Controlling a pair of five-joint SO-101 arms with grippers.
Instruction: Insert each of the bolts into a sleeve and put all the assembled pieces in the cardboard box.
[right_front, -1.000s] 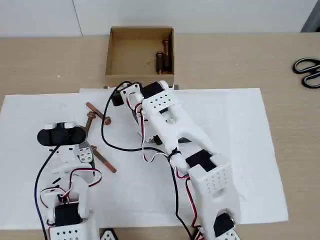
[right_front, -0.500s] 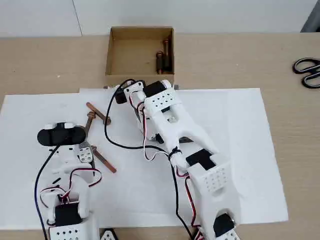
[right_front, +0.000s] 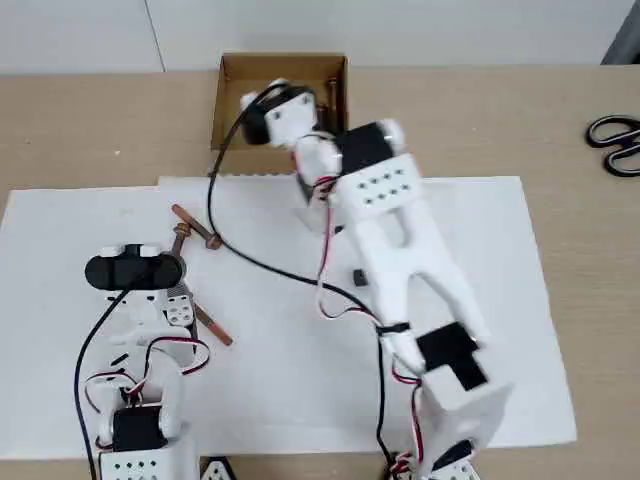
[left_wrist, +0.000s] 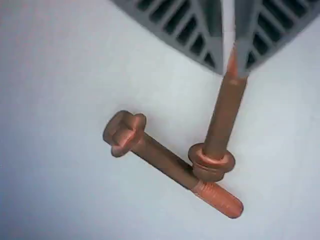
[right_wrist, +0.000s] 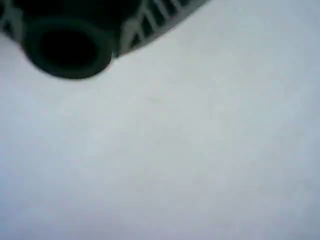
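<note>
Two copper bolts lie crossed on the white paper: a hex-headed bolt (left_wrist: 150, 152) (right_front: 195, 225) and a flanged bolt (left_wrist: 220, 125) (right_front: 180, 243). My left gripper (left_wrist: 228, 62) (right_front: 178, 290) hangs just over the flanged bolt's threaded end, its fingers almost together and narrower than the shank. My right gripper (right_wrist: 85, 25) is shut on a black sleeve (right_wrist: 67, 50), seen end-on above bare paper. In the high view the right arm (right_front: 375, 190) stretches past the near edge of the cardboard box (right_front: 250, 110). Copper assembled pieces (right_front: 331, 90) lie along the box's right wall, partly hidden by the arm.
A third bolt (right_front: 210, 325) lies on the paper right of the left arm. A small black piece (right_front: 357, 275) sits beside the right arm. Scissors (right_front: 615, 140) rest at the table's far right edge.
The right arm has swung up and from near the box's front edge and now hides part of the box. The left arm has shifted slightly right. The bolts have stayed in place.
</note>
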